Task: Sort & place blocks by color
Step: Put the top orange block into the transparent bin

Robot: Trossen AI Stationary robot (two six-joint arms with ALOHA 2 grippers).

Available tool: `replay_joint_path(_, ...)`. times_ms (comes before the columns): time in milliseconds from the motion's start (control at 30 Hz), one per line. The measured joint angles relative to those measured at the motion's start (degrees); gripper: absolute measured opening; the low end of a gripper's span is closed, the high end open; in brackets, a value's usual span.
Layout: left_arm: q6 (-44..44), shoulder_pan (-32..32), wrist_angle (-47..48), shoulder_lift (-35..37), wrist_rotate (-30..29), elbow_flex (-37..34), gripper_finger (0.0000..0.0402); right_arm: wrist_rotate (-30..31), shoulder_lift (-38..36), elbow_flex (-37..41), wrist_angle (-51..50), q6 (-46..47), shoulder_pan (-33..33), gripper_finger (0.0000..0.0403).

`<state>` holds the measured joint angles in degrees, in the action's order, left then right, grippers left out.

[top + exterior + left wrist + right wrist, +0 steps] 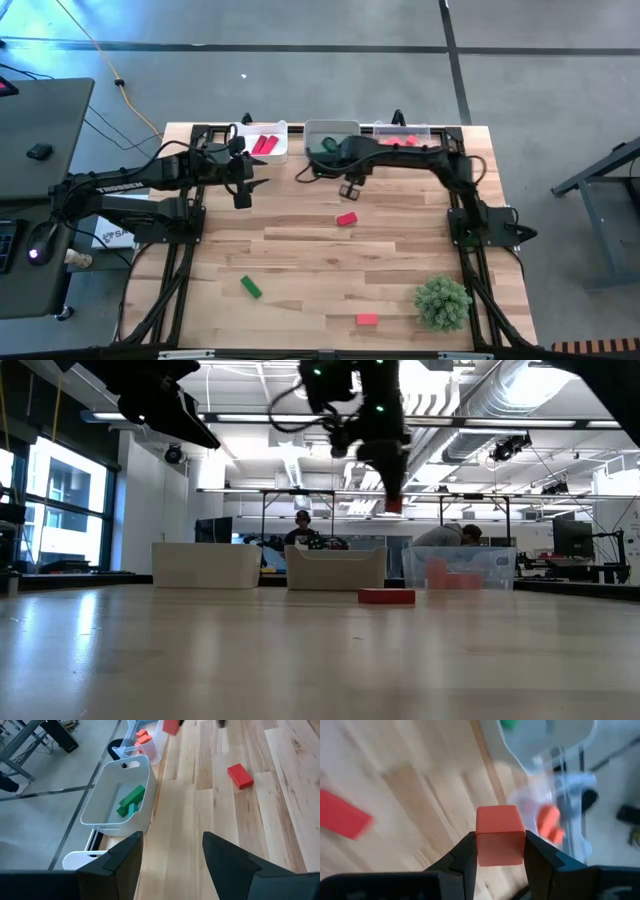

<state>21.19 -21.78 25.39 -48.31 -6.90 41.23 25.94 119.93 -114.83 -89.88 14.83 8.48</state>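
Observation:
My right gripper [350, 190] hangs over the far middle of the table, shut on a coral orange-red cube [500, 835]; the low view shows this cube [393, 506] high above the tabletop. Farther left, my left gripper [172, 840] is open with nothing between its fingers. A red block [346, 219] lies flat on the table below the right gripper. Near the front lie a green block [250, 287] and another red block [366, 320]. Three bins stand along the far edge, holding red blocks [264, 144], green blocks [131, 800] and coral blocks [400, 141]. My right gripper pinches the cube between its two fingers, one on each of two opposite side faces [481, 845]. The fingers come from above, slanting down. The cube is lifted clear of the table, level with the bins' tops or higher in the low view.
A bushy green plant [442, 302] stands at the front right corner. The bins' walls [330, 128] line the far edge. Bare wood lies across the table's middle and front left. People and benches show in the room beyond the table.

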Motion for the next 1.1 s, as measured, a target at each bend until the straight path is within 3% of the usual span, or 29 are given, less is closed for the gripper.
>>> replay_joint_path(367,-1.0,0.0,-0.2,0.0,-0.8,0.0,0.0195,1.2,-18.5,25.4,10.7,6.1,5.5,0.0105)
replay_joint_path(700,-10.5,0.0,-0.6,0.0,-4.9,0.0,0.0195,1.0,-28.8,43.1,27.8,9.3,17.5,0.0105)
replay_joint_path(833,-13.5,0.0,-1.8,0.0,-6.6,0.0,0.0196,-2.3,-29.7,46.8,33.2,8.4,23.4,0.0105)
replay_joint_path(1100,-15.0,0.0,-3.8,0.0,-11.2,0.0,0.0195,-5.3,-29.7,47.3,39.5,3.0,32.3,0.0105)
